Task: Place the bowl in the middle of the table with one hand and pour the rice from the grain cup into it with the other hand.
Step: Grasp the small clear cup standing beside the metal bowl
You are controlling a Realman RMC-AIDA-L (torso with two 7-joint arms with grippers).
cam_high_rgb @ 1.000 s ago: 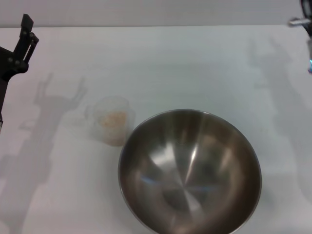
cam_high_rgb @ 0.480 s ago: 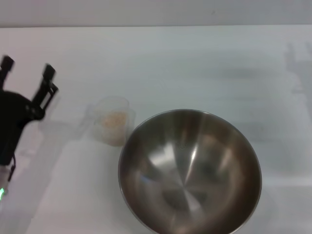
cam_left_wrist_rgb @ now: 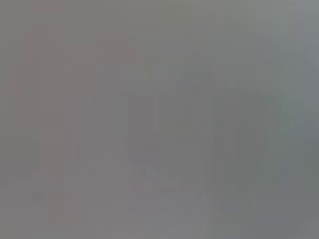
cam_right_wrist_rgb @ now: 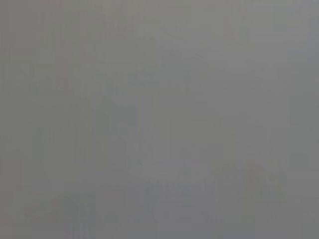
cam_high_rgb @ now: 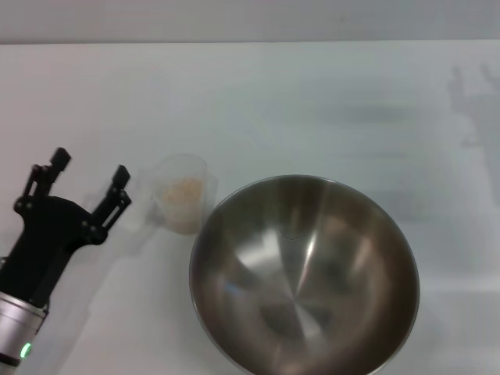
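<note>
Left gripper spread wide beside the grain cup, holding nothing.

Nearest, the steel bowl sits on the white table, its rim just beside the grain cup, which stands upright with rice inside. The left gripper is near the cup's left. Right gripper out of view; wrist views show only grey.

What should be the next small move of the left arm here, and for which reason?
Probably ease the left gripper sideways toward the grain cup until its open fingers straddle it. The cup stands upright beside the bowl with the rice inside, ungrasped, and the gripper is apart from it.
</note>
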